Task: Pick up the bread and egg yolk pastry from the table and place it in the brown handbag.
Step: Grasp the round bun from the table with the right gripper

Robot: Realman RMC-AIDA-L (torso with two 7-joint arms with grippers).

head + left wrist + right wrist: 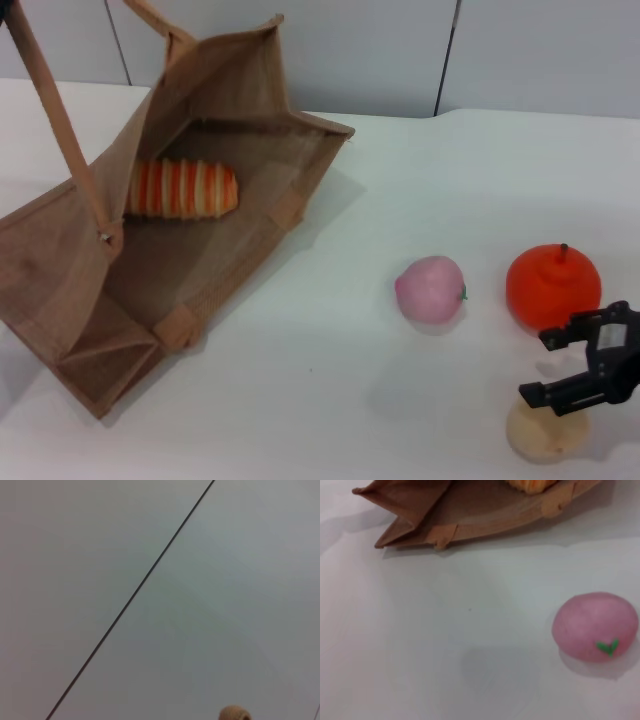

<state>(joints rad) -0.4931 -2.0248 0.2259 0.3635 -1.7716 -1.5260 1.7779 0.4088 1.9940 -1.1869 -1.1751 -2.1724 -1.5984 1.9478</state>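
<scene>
One item of the two is already home: on the left of the head view the bread [183, 189] lies inside the brown handbag [230, 260], which sprawls open on its side on the white table [330, 400], with a tan strap [55, 115] slanting up out of the upper left corner. I see nothing of the left gripper in any view; its wrist camera shows only a pale panelled wall and a tan nub at the lower edge that I cannot identify.

Moving right, a pink peach-like ball [431, 289] sits right of centre, well apart from the bag, and the right wrist view shows it [595, 626] at the lower right with the bag's edge along the top. Further right, an orange fruit [553, 286] with a stem stands near the frame edge.

At the lower right corner the right gripper [572, 362] hangs with its black jaws spread apart, holding nothing, directly above the egg yolk pastry [546, 431], which rests on the table partly hidden beneath it.

I judge the pastry to be light and matte, so not slippery, but it may be soft and crumbly. I would straddle it across its widest middle, close gently, and avoid nudging the orange fruit beside it, since a round ball will roll off if clipped off-centre.
</scene>
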